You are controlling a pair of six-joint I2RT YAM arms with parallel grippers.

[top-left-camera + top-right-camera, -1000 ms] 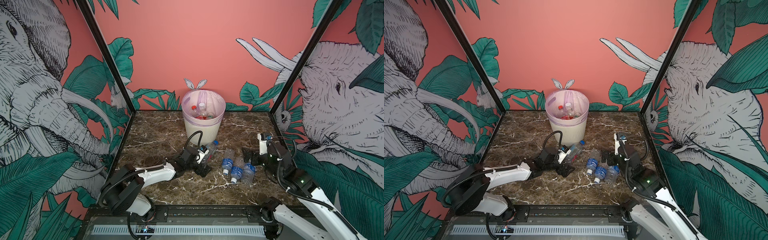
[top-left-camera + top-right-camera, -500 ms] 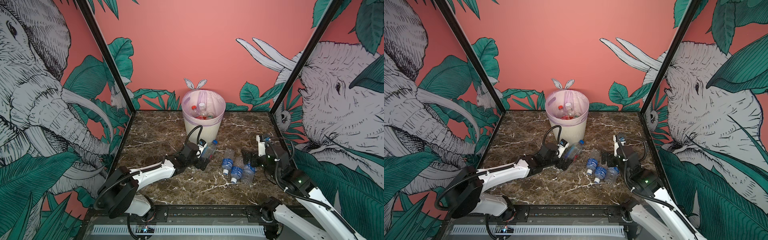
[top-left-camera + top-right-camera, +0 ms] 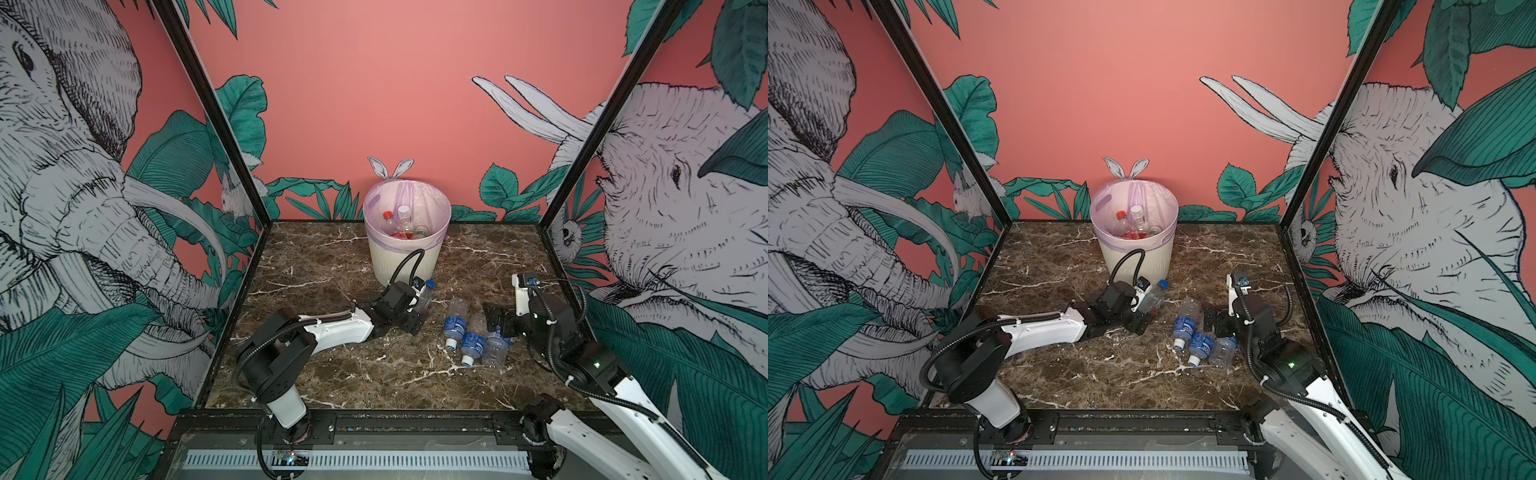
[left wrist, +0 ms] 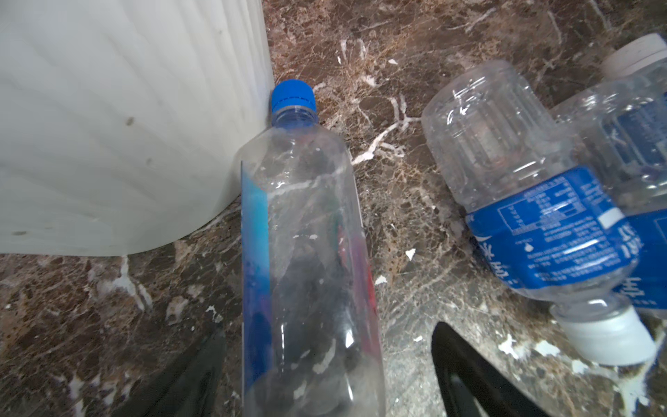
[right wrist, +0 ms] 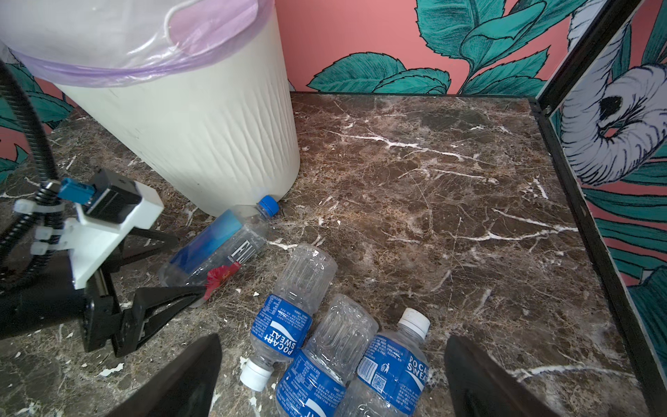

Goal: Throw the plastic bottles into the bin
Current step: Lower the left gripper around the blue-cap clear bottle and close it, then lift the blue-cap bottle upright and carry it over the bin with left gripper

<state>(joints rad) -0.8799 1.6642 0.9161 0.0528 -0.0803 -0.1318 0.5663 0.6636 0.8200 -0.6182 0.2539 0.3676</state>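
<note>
L gripper [image 5: 195,263] astride the blue-cap bottle [image 4: 310,252] by the bin [image 3: 405,257]; R gripper [image 5: 334,341] spread wide over three more.

Blue-cap bottle lies on its side on the marble tabletop [image 5: 433,180], cap right up against the bin's foot. L jaws are apart, one each side of its base end. One finger is at the bottle wall, the other clear of it, so no squeeze yet. R jaws are fully apart, holding nothing, well above the blue-label bottles [image 5: 314,386], which lie side by side & touching, just right of the blue-cap one. Bin stands at the back centre, bag folded over the rim, w/ dumped bottles [image 3: 401,226] inside.
</note>
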